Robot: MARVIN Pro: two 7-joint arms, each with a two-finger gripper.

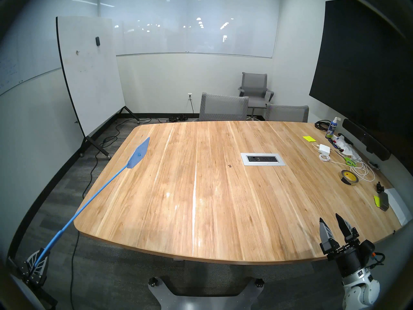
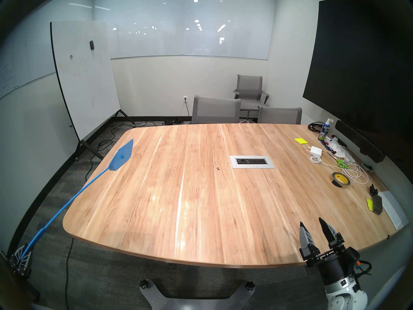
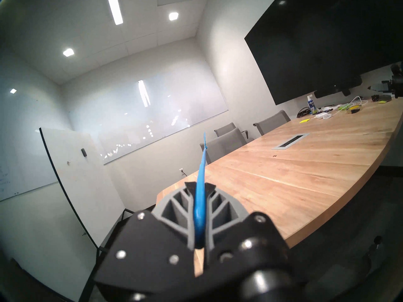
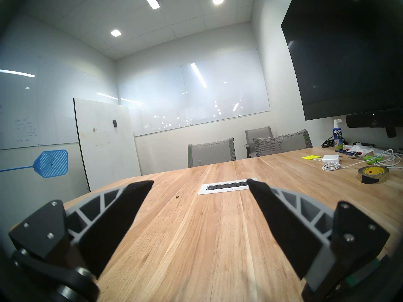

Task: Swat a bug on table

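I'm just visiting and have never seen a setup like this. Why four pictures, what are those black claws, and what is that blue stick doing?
It is a robot with two arms, each ending in a grasping tool with two fingers. The two wide pictures come from cameras on its head and are nearly alike. The other two come from a camera on each wrist, looking out past that arm's own fingers.

The left tool is shut on the handle of a blue fly swatter, whose head is raised by the left edge of the wooden table. The right tool is open and empty.

The small dark speck is the bug, lying just left of the grey outlet panel. On the right side are a tape roll, green scissors and a white charger.
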